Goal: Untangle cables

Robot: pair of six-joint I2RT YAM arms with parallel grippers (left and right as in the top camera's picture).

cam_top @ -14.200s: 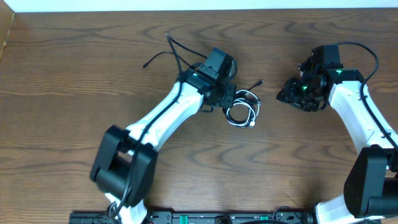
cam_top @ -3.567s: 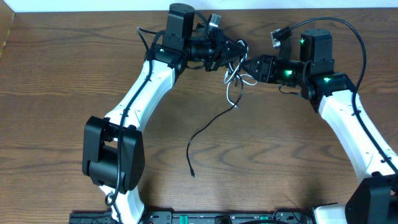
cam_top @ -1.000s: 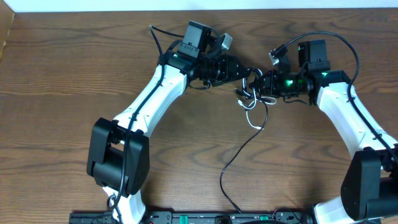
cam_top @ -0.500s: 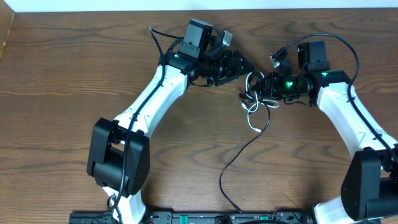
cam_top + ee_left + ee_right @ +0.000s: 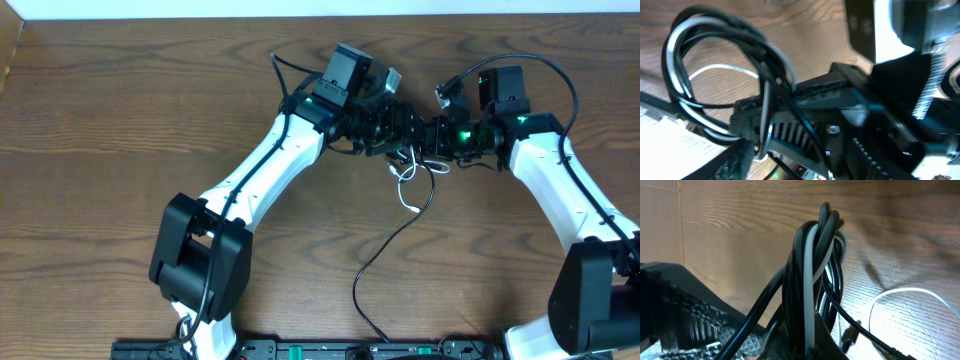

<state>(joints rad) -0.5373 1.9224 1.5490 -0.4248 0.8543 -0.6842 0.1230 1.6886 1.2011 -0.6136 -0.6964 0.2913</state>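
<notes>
Right claw [image 5: 431,137] held the tangled black cord [image 5: 357,283] and white cord [image 5: 409,203] clamped tight; left claw [image 5: 399,127] sat just beside it, its opening unclear

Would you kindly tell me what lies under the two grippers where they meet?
Beneath them show loops of the white cable and the black cable trailing across the table. How they cross between the left gripper and right gripper is covered.

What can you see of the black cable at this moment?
The black cable is thin, round and glossy. Several turns are coiled with the white cable in a tight bundle, pinched by the fingers of the right gripper. A long loose tail runs down the wooden table toward its near edge.
</notes>
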